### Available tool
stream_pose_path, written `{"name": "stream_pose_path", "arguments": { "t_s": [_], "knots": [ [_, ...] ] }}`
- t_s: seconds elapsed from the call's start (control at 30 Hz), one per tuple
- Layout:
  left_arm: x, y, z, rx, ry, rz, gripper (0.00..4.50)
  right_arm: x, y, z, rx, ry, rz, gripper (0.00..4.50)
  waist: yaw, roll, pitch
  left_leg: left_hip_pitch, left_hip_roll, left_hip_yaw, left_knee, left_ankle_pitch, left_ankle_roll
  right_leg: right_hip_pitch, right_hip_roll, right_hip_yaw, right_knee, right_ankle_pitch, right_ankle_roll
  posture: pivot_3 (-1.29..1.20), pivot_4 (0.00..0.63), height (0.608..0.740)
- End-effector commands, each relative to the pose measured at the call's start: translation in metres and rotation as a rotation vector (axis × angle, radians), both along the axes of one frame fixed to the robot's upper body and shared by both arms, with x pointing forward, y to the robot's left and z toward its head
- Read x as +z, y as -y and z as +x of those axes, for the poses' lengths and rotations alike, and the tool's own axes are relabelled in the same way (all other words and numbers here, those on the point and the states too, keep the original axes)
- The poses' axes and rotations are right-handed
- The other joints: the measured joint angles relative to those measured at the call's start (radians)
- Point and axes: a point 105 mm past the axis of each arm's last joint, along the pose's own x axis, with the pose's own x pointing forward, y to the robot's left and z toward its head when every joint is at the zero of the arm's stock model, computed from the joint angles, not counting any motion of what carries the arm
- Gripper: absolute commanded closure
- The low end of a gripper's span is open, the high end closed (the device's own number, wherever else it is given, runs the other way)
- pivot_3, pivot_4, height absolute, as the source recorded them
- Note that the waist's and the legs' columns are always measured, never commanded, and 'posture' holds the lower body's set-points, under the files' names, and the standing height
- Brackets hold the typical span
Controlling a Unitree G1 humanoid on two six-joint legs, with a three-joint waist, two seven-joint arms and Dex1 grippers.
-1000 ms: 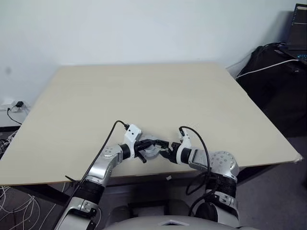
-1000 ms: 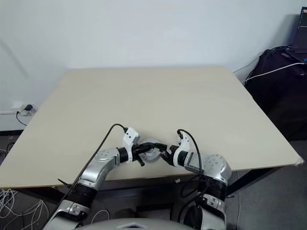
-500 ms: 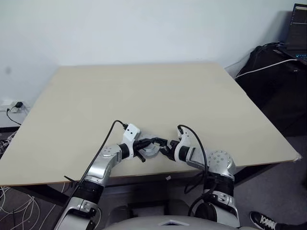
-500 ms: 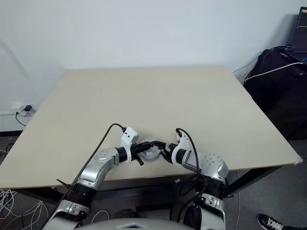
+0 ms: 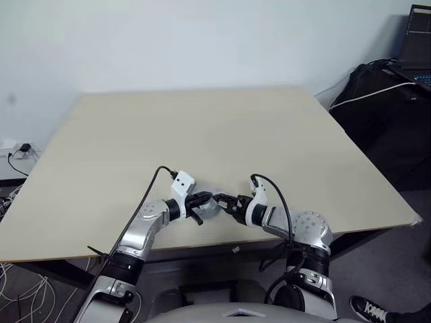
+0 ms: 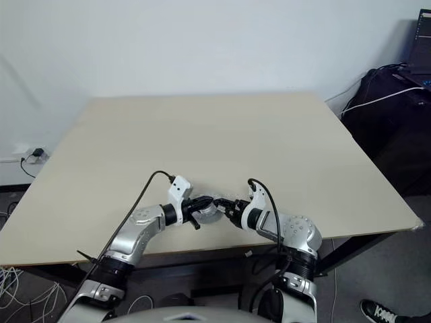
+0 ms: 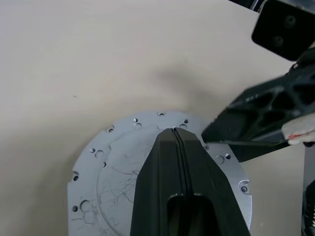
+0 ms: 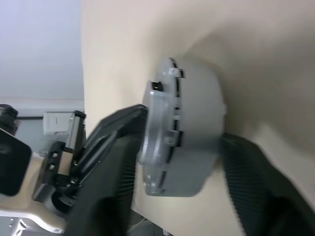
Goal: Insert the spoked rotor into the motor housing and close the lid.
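A round grey assembly (image 5: pixel 210 208) sits near the table's front edge. Its top is the lid (image 7: pixel 110 169), a plain grey disc with small holes, seated on the motor housing (image 8: pixel 199 123), whose grey side wall shows. The spoked rotor is hidden. My left gripper (image 7: pixel 175 132) is shut, its fingertips lying flat on the lid's top face. My right gripper (image 8: pixel 182 129) comes from the opposite side, with one black finger (image 8: pixel 110 157) at the lid's rim and the other against the housing's wall, clasping the assembly.
The beige table (image 5: pixel 202 128) stretches far beyond the assembly. Its front edge (image 5: pixel 202 245) lies just behind my wrists. A black bag with a white cable (image 5: pixel 387 111) stands off the right side. A shoe (image 5: pixel 369 311) shows on the floor at the lower right.
My right gripper's fingers have closed in from wide open onto the sides of the assembly. The left gripper has stayed shut on the lid.
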Motion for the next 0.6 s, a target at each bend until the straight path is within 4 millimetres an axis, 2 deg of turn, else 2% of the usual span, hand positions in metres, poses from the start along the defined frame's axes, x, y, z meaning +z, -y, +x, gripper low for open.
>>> {"name": "stream_pose_path", "arguments": {
  "t_s": [0.03, 0.1, 0.37, 0.43, 0.47, 0.6],
  "knots": [
    [-0.019, 0.007, -0.014, -0.035, -0.082, 0.023, 4.50, 0.032, -0.042, -0.006, 0.113, 0.098, 0.173, 3.01, 0.000, 0.000, 0.000, 0.000, 0.000, 0.000, 0.000, 0.000, 0.000, 0.000, 0.000, 0.000, 0.000, 0.000, 0.000, 0.00, 0.000, 0.740],
    [-0.019, 0.007, -0.014, -0.034, -0.082, 0.022, 4.50, 0.033, -0.042, -0.006, 0.114, 0.100, 0.174, 3.24, 0.000, 0.000, 0.000, 0.000, 0.000, 0.000, 0.000, 0.000, 0.000, 0.000, 0.000, 0.000, 0.000, 0.000, 0.000, 0.00, 0.000, 0.740],
    [-0.020, 0.007, -0.013, -0.032, -0.085, 0.021, 4.50, 0.040, -0.047, -0.007, 0.121, 0.129, 0.193, 3.24, 0.000, 0.000, 0.000, 0.000, 0.000, 0.000, 0.000, 0.000, 0.000, 0.000, 0.000, 0.000, 0.000, 0.000, 0.000, 0.00, 0.000, 0.740],
    [-0.020, 0.006, -0.014, -0.031, -0.086, 0.022, 4.50, 0.040, -0.048, -0.006, 0.117, 0.131, 0.198, 2.49, 0.000, 0.000, 0.000, 0.000, 0.000, 0.000, 0.000, 0.000, 0.000, 0.000, 0.000, 0.000, 0.000, 0.000, 0.000, 0.00, 0.000, 0.740],
    [-0.021, 0.006, -0.014, -0.031, -0.086, 0.022, 4.50, 0.041, -0.048, -0.006, 0.116, 0.132, 0.202, 2.29, 0.000, 0.000, 0.000, 0.000, 0.000, 0.000, 0.000, 0.000, 0.000, 0.000, 0.000, 0.000, 0.000, 0.000, 0.000, 0.00, 0.000, 0.740],
    [-0.021, 0.006, -0.014, -0.030, -0.087, 0.022, 4.50, 0.042, -0.048, -0.005, 0.111, 0.135, 0.210, 0.96, 0.000, 0.000, 0.000, 0.000, 0.000, 0.000, 0.000, 0.000, 0.000, 0.000, 0.000, 0.000, 0.000, 0.000, 0.000, 0.00, 0.000, 0.740]
  ]
}}
